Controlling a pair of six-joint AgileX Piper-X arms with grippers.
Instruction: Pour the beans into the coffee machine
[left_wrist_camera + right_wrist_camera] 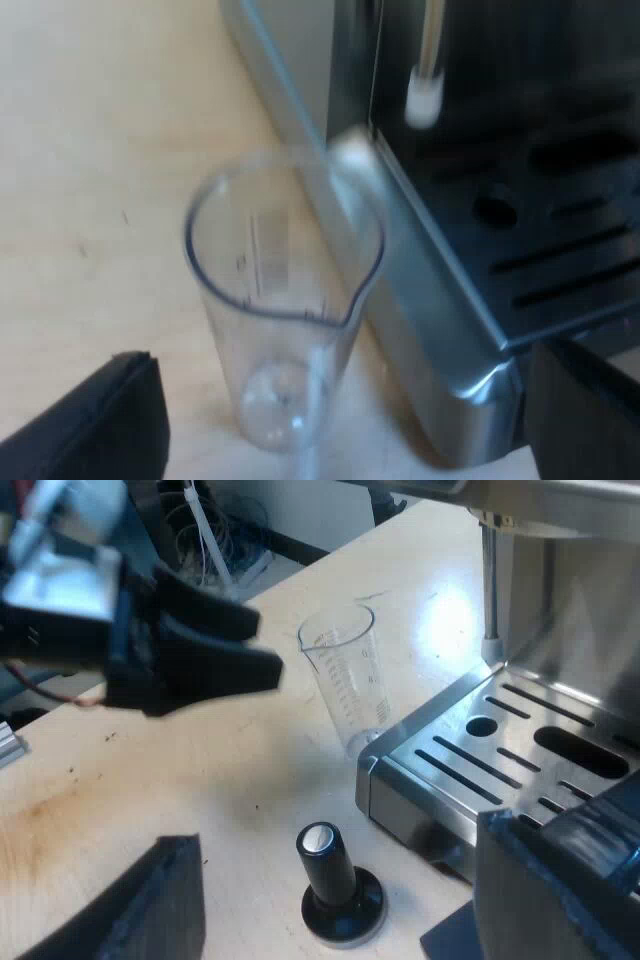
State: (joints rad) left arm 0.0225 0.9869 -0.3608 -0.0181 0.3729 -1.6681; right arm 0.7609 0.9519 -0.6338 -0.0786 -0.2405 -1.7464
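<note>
Find measuring glass upright, seemingly empty, tray corner of espresso machine just beside it. Withdraw left gripper, spread wide short of glass; leave glass standing, move up and away without it. Leave right gripper, also wide, over tamper near glass.

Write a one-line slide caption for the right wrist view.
Empty measuring glass stands beside the espresso machine, left hand close by, black-knobbed tamper upright near the machine's corner.

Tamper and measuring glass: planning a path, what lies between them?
Right wrist view: only bare table between tamper and measuring glass; corner of espresso machine alongside.
</note>
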